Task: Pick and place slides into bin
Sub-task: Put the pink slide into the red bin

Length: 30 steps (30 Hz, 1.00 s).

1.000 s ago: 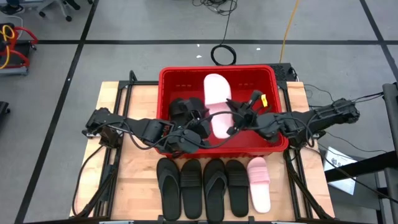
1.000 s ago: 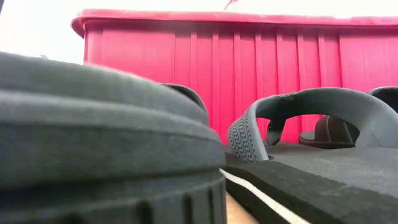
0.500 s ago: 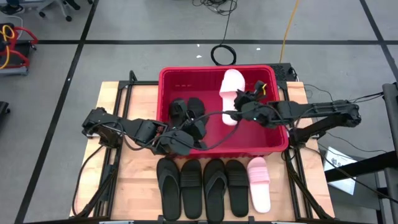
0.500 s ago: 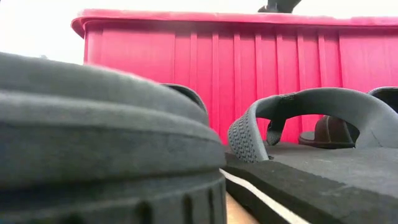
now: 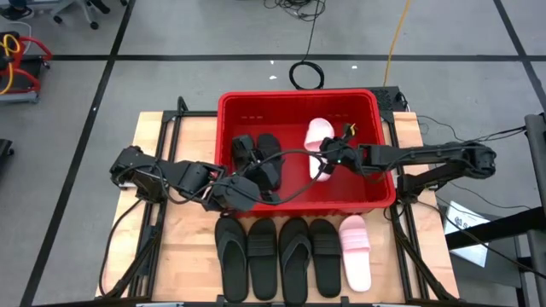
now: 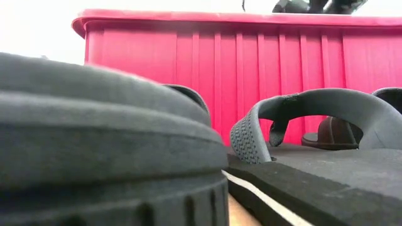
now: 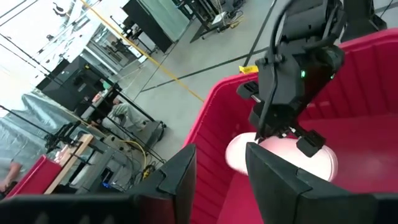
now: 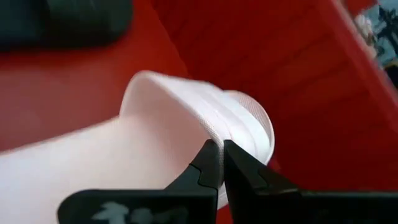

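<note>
The left gripper [image 5: 229,194] hangs at the bin's near-left wall, its fingers [image 7: 180,177] spread apart and holding nothing, as the left wrist view shows a clear gap between them; just beyond it, inside the bin [image 5: 256,103], two black slides [image 5: 258,158] lie side by side on the left of the floor; to their right the pink slide [image 5: 319,139] is in the middle of the bin toward the far wall, and the right gripper [image 5: 328,159] reaches in from the right with its fingers [image 8: 214,165] pressed together on the edge of that slide's strap, so it is pinched and, I judge, not yet let go; whether its sole rests on the bin floor I cannot tell; on the surface near the bin a row waits, from left to right four black slides [image 5: 277,253] and then a second pink slide [image 5: 356,253] at the right end; so by my count three of the eight are in the bin, one of them not yet released, and five are left to move; the low view shows only the bin's near wall, the black slides close in front of it and part of a dark robot arm above the rim.
</note>
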Motion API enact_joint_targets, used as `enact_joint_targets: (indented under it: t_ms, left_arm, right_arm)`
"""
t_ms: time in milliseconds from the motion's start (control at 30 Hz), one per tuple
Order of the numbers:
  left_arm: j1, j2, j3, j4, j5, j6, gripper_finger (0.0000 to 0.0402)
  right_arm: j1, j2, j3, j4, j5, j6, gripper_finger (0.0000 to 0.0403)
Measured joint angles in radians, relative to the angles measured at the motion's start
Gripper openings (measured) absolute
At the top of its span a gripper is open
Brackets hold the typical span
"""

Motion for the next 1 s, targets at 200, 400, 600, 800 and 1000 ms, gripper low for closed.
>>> enact_joint_targets:
  t_ms: [200,400,600,800,1000]
  left_arm:
    - [0.0,0.0,0.0,0.0,-0.002,0.005,0.0147]
    - [0.0,0.0,0.0,0.001,-0.002,0.007,0.0147]
    - [0.0,0.0,0.0,0.001,-0.002,0.008,0.0147]
    - [0.0,0.0,0.0,0.001,-0.002,0.008,0.0147]
    - [0.0,0.0,0.0,0.001,-0.002,0.0,0.0147]
  right_arm:
    - [-0.037,0.0,-0.086,0.082,-0.002,-0.036,0.0]
    - [-0.06,0.0,-0.143,0.124,-0.083,-0.041,0.0]
    - [-0.064,-0.001,-0.191,0.18,-0.076,-0.079,0.0]
    - [-0.063,-0.001,-0.208,0.182,-0.075,-0.081,0.0001]
    - [-0.063,-0.001,-0.208,0.185,-0.075,-0.085,0.0011]
